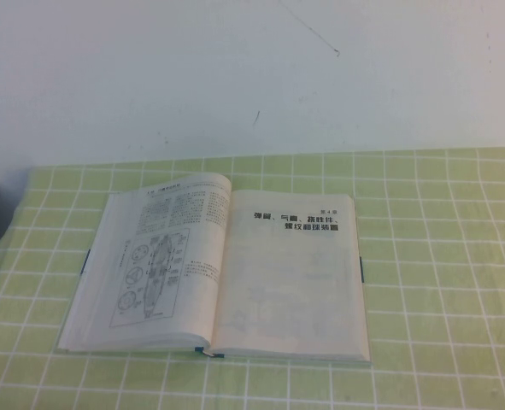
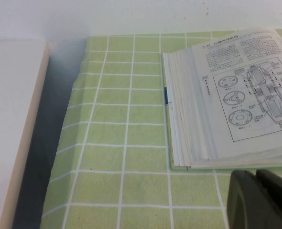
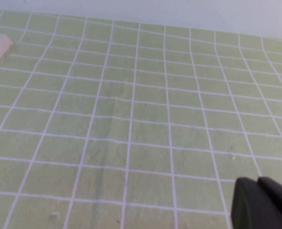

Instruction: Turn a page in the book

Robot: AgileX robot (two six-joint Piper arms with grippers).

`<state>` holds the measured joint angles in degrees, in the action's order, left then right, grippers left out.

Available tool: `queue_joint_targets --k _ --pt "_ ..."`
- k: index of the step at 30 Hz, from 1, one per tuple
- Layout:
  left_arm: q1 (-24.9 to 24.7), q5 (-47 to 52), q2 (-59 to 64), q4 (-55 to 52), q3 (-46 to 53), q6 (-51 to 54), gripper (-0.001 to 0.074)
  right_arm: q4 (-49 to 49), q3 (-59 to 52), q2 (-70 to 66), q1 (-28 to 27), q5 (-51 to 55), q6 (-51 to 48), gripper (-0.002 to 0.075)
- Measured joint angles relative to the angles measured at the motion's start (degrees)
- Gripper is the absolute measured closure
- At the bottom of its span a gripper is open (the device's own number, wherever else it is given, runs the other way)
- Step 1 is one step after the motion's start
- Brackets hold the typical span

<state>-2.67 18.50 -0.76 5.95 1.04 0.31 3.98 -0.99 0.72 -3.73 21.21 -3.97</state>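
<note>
Over bare cloth to the right of the book, the right gripper (image 3: 264,202) is seen only in its own wrist view, its two dark fingers pressed together with nothing between them. The left gripper (image 2: 261,198) is seen only in the left wrist view, hanging just off the near left corner of the book; its two dark fingers are seen lying side by side with only a thin seam between them, closed on nothing. Neither arm is caught in the high view.

One book (image 1: 214,269) is laid open and flat on the tablecloth (image 1: 440,256), a little left of the middle. It is thick, with white pages and a dark blue-green cover edge showing at both sides and at the near end of the spine. The page (image 1: 290,273) is seen as the right-hand leaf, lying flat: mostly blank white, with a bold black Chinese heading in two lines near its far edge. The left-hand leaf (image 1: 154,256) is printed with text and one large line-drawn diagram, beside which three round figures are stacked.

The cloth is light green with a white grid. A pale board edge (image 2: 16,143) is seen at the far left of the table.
</note>
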Motion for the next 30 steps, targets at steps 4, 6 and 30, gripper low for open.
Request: queue_joint_targets --k 4,6,30 --pt "0.0 0.0 0.0 0.0 0.0 0.0 0.0738 0.0 0.0 0.0 0.0 0.0 0.0 0.0729" --pt "0.0 0.0 0.0 0.0 0.0 0.0 0.0738 0.0 0.0 0.0 0.0 0.0 0.0 0.0729" --pt "0.0 -34.65 0.0 0.1 0.29 0.0 0.0738 0.0 -0.65 0.0 0.0 -40.27 0.0 0.0729"
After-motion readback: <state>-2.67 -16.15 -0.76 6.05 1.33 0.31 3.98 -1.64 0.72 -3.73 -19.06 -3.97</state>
